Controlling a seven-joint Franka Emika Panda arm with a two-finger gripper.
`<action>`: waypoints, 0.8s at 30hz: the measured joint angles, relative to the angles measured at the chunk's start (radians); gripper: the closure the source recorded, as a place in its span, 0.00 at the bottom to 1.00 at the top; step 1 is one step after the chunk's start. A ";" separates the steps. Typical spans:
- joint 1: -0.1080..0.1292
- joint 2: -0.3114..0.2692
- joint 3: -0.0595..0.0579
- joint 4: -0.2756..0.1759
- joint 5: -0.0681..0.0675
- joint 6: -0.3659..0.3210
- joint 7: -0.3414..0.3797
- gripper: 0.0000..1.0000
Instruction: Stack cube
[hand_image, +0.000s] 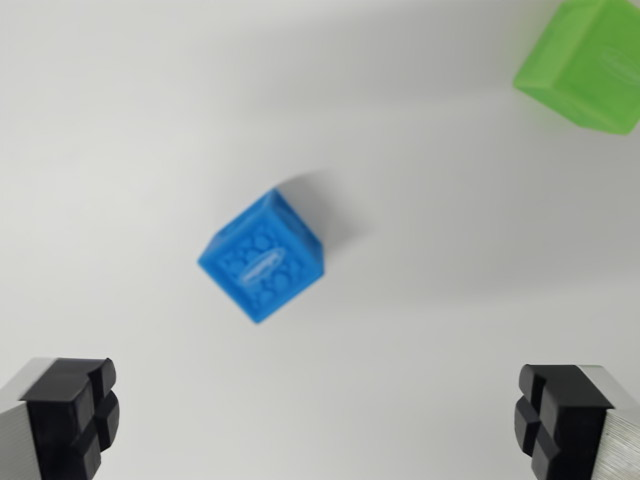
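Note:
A blue cube (262, 257) with a patterned top face lies on the white surface near the middle of the wrist view, turned about forty-five degrees. A green cube (585, 62) sits at the top right corner, partly cut off by the frame edge. My gripper (315, 420) hangs above the surface, open wide, with its black fingertips (75, 415) at the bottom left and bottom right corners. Nothing is between them. The blue cube lies ahead of the fingers, slightly toward the wrist view's left of centre.
The white table surface (420, 180) fills the whole view. A soft shadow falls beside the blue cube on its upper right.

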 joint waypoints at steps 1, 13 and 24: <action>-0.002 0.005 -0.002 0.001 0.002 0.004 0.001 0.00; -0.030 0.076 -0.023 0.026 0.021 0.051 0.023 0.00; -0.059 0.153 -0.040 0.063 0.042 0.091 0.044 0.00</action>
